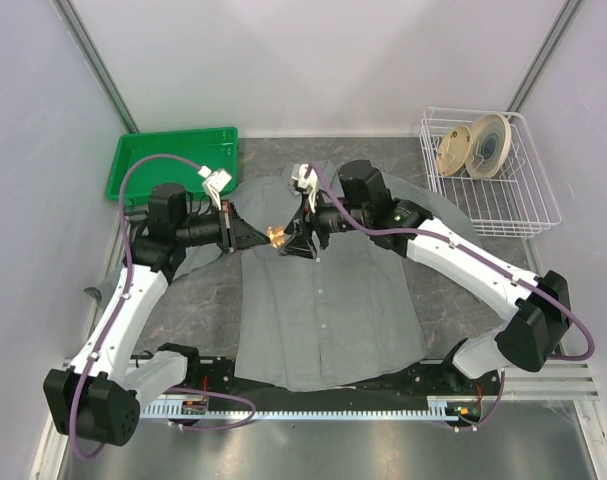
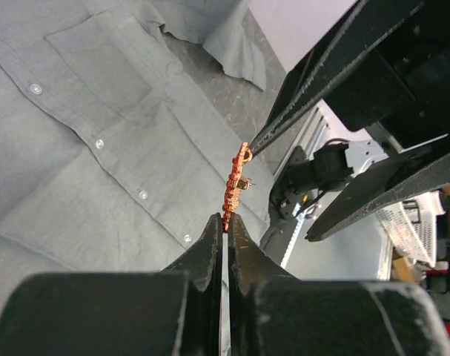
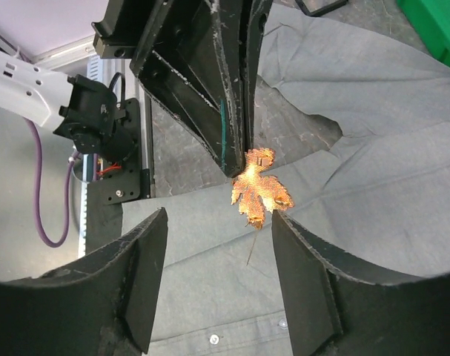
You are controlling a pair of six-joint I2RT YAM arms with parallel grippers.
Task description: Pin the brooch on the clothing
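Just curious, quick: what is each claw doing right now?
Left claw: closed, holding the leaf-shaped brooch.
Right claw: open, holding nothing.

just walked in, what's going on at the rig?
The left gripper is shut on a small orange leaf-shaped brooch, holding it edge-up over the spread-out grey shirt. The right gripper is open, facing it, with one finger at the brooch's edge. The brooch isn't pinned on yet.

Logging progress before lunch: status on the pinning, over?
Left tool shut on brooch, held above shirt. Right tool open, at brooch. Nothing in the way.
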